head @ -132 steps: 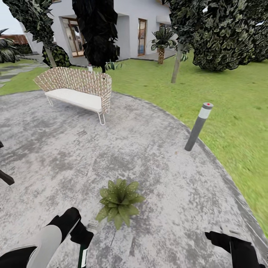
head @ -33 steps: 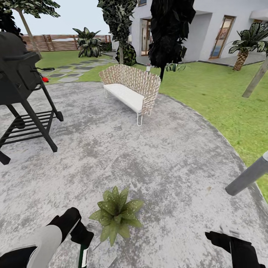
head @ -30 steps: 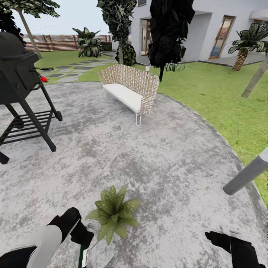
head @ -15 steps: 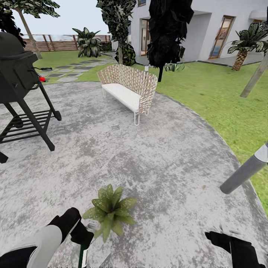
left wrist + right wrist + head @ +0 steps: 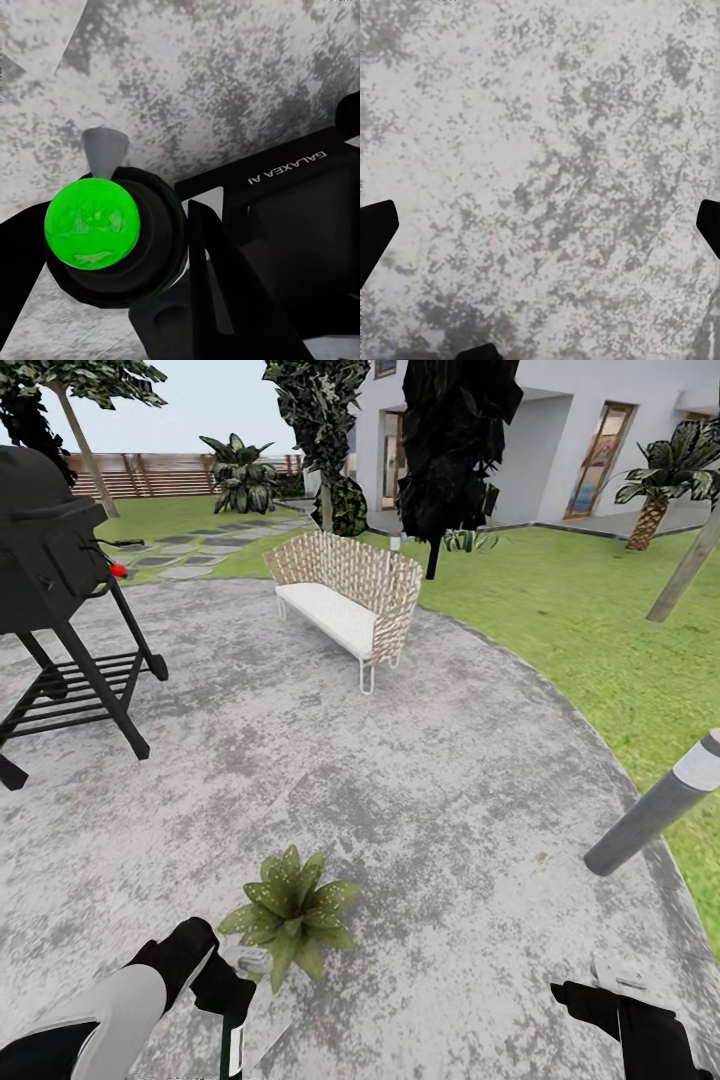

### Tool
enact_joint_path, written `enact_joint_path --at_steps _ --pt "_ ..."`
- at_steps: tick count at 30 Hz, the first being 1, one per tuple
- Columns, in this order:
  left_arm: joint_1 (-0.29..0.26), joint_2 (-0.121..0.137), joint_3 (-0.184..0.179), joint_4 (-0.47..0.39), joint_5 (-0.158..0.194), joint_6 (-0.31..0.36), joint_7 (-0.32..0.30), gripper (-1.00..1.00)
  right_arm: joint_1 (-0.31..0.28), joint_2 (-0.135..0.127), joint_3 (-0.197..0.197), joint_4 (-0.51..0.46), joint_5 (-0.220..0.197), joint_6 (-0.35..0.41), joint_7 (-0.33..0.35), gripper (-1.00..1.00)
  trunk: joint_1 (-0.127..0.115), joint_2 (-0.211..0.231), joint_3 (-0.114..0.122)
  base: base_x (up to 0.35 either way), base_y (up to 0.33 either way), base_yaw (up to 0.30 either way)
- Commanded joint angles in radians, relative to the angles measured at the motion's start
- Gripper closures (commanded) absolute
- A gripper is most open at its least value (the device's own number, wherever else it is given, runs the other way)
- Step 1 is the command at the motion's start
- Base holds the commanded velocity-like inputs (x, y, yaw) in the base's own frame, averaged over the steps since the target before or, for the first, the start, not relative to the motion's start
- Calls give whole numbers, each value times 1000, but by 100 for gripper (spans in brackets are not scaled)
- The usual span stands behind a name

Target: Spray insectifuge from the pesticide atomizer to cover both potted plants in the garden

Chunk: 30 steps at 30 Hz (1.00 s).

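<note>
A potted plant (image 5: 290,913), a low rosette of pointed light-green leaves, stands on the grey paved patio (image 5: 400,780) just ahead of me. My left gripper (image 5: 228,1000) is right beside its near leaves, shut on the pesticide atomizer (image 5: 234,1046). In the left wrist view the atomizer's dark head (image 5: 112,240) carries a bright green dot and a grey nozzle, with the black fingers (image 5: 217,292) on either side of it. A second small green rosette (image 5: 468,540) shows far off on the lawn behind the bench. My right gripper (image 5: 612,992) is low at the right, open over bare paving (image 5: 540,225).
A wicker bench (image 5: 345,590) with a white seat stands at the patio's far side. A black grill (image 5: 55,600) on legs is at the left. A grey bollard lamp (image 5: 655,805) leans in at the patio's right edge. Lawn (image 5: 600,620), trees, a palm (image 5: 665,470) and a brown fence (image 5: 170,472) lie beyond.
The view has swung left since the oldest frame, bringing the grill in, and has kept shifting slightly over the last second. Both grippers hold the same pose, the atomizer still in the left one.
</note>
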Motion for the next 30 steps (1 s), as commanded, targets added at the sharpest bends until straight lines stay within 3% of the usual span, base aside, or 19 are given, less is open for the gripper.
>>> enact_joint_path --at_steps 1,8,14,21,28,30 --pt "0 0 8 -2 -11 6 -6 100 -1 0 -3 -2 9 2 9 -100 0 0 -1 -1 0 203" --pt "-1 2 5 -17 -19 54 -6 100 -1 0 -3 -2 9 1 9 -100 0 0 -1 0 0 60" --pt "-2 1 2 -134 -28 147 -11 100 -1 0 -3 -2 9 1 9 -100 0 0 -1 0 0 2" --pt "-2 -13 -8 -152 -30 162 -11 100 -1 0 -3 -2 9 1 9 -100 0 0 -1 0 0 -19" --pt "-2 -14 -141 -151 -29 162 -12 100 -1 0 -3 -2 9 2 9 -100 0 0 -1 0 0 -204" --pt "-2 -14 -153 -151 -29 163 -12 100 -1 0 -3 -2 9 2 9 -100 0 0 -1 0 0 -84"
